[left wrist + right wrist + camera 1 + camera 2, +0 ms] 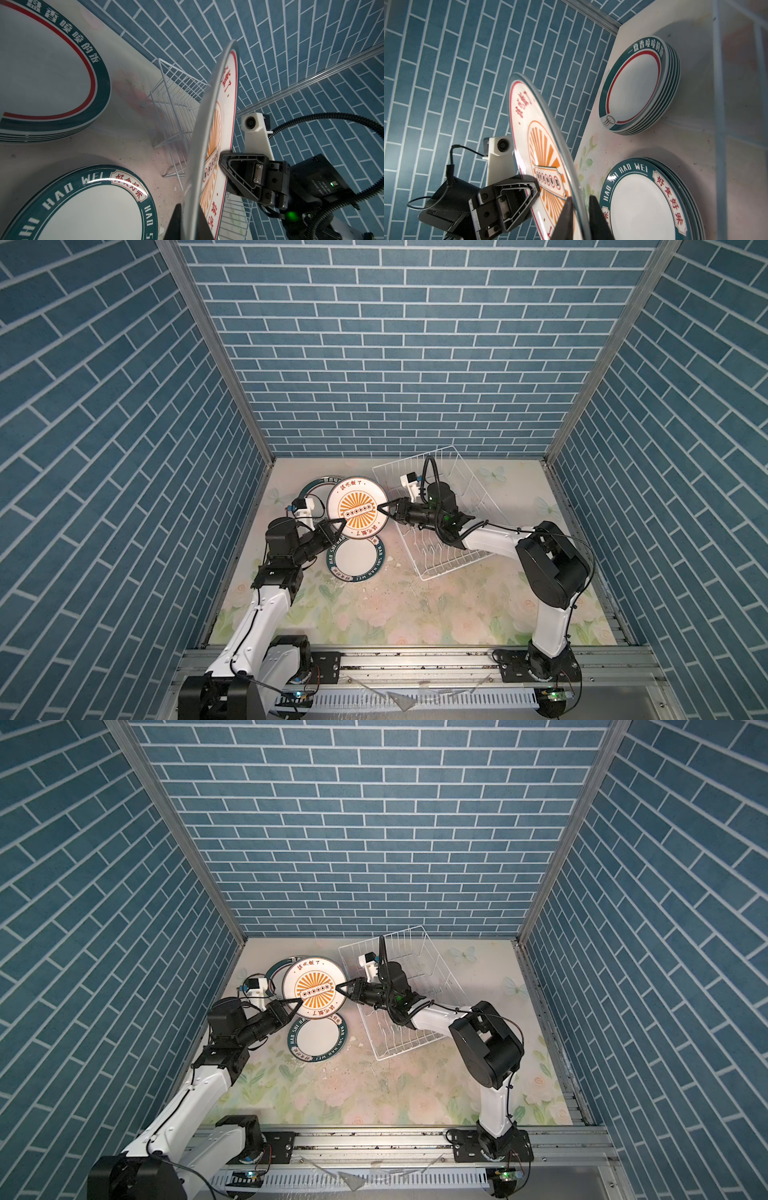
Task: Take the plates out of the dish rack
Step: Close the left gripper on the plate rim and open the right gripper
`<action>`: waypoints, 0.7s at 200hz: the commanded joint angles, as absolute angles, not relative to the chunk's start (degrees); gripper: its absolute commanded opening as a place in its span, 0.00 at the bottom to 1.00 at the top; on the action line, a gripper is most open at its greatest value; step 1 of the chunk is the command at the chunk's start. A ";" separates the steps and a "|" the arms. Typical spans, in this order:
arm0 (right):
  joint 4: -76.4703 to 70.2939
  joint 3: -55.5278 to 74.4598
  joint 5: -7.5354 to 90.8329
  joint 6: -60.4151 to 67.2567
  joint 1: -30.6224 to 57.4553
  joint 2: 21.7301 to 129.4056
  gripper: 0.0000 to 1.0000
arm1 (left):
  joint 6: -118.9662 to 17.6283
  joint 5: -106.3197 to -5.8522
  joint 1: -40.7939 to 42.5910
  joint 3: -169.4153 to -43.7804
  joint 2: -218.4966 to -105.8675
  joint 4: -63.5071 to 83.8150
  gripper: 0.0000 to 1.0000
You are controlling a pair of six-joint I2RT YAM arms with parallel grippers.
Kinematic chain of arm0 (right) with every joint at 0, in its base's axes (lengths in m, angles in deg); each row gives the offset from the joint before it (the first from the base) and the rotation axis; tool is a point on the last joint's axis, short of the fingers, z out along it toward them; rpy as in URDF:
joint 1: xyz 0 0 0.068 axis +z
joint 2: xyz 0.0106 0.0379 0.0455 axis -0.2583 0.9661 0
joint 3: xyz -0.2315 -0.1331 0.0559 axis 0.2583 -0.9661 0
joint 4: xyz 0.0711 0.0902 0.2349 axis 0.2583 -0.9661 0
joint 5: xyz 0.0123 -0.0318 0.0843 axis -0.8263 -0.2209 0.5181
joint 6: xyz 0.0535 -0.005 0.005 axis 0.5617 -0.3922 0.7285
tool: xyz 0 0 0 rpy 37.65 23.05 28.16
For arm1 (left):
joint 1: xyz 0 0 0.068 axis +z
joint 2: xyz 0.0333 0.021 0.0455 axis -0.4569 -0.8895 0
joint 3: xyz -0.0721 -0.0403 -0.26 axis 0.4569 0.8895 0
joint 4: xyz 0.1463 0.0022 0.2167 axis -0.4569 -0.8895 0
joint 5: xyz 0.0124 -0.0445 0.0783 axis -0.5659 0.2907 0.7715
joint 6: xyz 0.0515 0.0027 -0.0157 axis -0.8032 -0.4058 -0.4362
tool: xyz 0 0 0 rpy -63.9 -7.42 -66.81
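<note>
**Left gripper clamped on the round white ceramic plate with the orange sunburst; right gripper at the opposite rim**

The left gripper is closed tight on the rim nearest it. From its fingertips the sunburst plate spreads away toward the right gripper, whose fingers straddle the far rim. I cannot tell whether those jaws press the plate or stand just clear of it. The plate hangs printed face up, clear of the floral-printed bench.

I read this as a hand-over late in the unloading. The white wire dish rack lies behind the right gripper, and no plate shows in it, though the right arm hides part.

Two stacks sit on the bench near the left gripper:
- A stack of white plates with dark green rims lettered HAO WEI sits beneath it and just to its right.
- A second stack of green-rimmed plates with a red ring lies beyond it, partly under the held plate.

The next move probably calls for the right gripper to let go fully and draw back toward the rack without dragging the rim. Only then should the left gripper carry the plate down to a resting place. Held at one edge, glazed ceramic may sag or slip, so the move should be slow.
</note>
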State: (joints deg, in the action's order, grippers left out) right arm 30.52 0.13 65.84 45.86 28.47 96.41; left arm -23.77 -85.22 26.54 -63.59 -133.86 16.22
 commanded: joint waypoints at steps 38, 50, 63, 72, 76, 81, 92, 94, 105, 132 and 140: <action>15.25 3.39 60.70 32.33 29.10 88.72 0.36 | -33.69 -81.81 26.75 -71.15 -127.89 1.47 0.00; 13.67 2.43 59.87 30.86 28.64 87.16 0.38 | -35.23 -79.70 26.75 -72.99 -127.05 -2.67 0.00; 10.81 1.72 58.57 28.60 28.17 85.23 0.41 | -35.97 -78.08 26.92 -73.86 -125.99 -4.57 0.00; 7.91 1.33 57.21 26.33 28.00 83.49 0.41 | -36.24 -77.16 27.06 -74.31 -125.45 -5.85 0.00; 6.59 1.27 56.69 25.50 28.01 82.70 0.42 | -36.44 -76.71 27.10 -74.39 -125.27 -6.67 0.00; 4.98 1.05 55.66 23.97 27.91 81.58 0.42 | -36.67 -75.90 27.17 -75.04 -125.07 -8.09 0.00; 0.11 0.79 52.87 20.45 27.92 78.95 0.42 | -37.42 -73.83 27.17 -77.03 -124.82 -11.70 0.00; -0.99 0.77 52.34 19.74 27.92 78.48 0.43 | -37.58 -73.38 27.14 -77.40 -124.85 -12.54 0.00; -7.49 1.11 48.69 15.82 27.95 75.67 0.43 | -38.31 -69.57 27.14 -79.42 -124.79 -18.00 0.00; -20.90 -0.84 38.20 8.05 27.93 67.31 0.43 | -39.23 -58.27 27.16 -83.68 -122.85 -31.34 0.00; -23.24 -2.53 34.44 6.92 27.92 64.50 0.43 | -39.33 -55.34 27.14 -84.66 -121.94 -34.49 0.00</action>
